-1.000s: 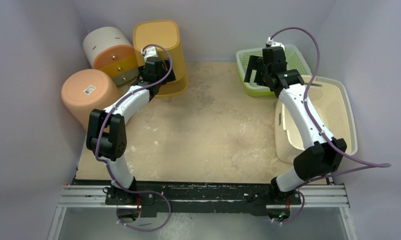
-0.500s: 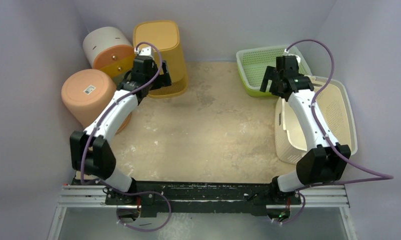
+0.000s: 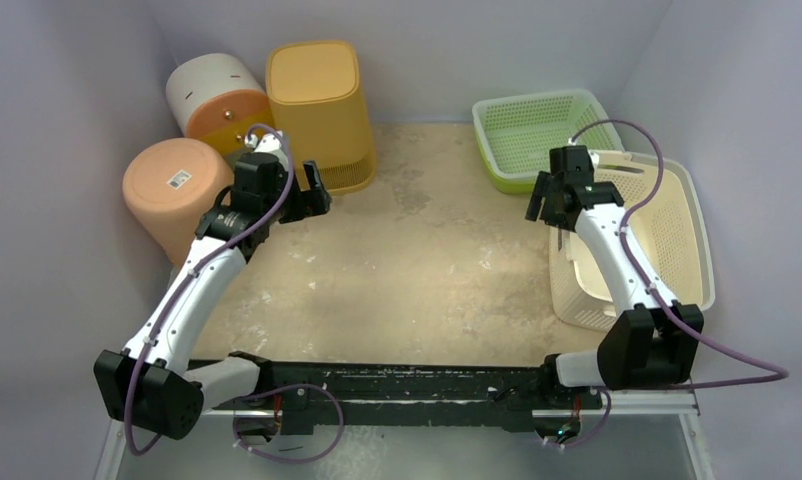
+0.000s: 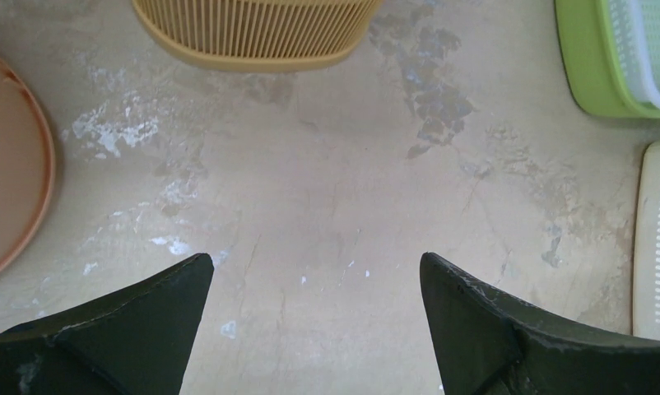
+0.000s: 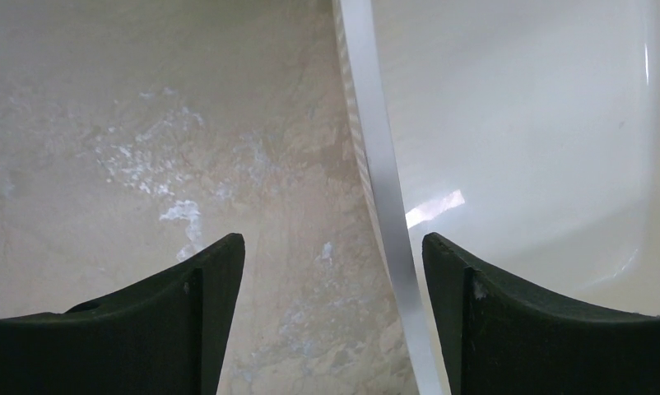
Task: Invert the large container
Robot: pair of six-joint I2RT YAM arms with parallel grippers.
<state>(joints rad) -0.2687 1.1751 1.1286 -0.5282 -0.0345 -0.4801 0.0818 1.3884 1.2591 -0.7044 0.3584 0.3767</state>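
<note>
Jaws of both grippers spread: the right gripper (image 5: 333, 247) straddles the inner rim of the tub (image 5: 376, 164), which sits upright at the right side of the table (image 3: 427, 260); the left gripper (image 4: 314, 267) holds nothing. Seat the rim deep between the 2 fingers before closing, then tip it over.

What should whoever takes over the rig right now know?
Left gripper: open, empty, over bare table near the yellow bin.
Right gripper: open, straddling the left-side rim of the large container, not clamped.
Large container: upright, opening up, at the table's right edge.
Done: right gripper placed at the rim.
Left: close on the rim, lift, and turn the container upside down.
</note>
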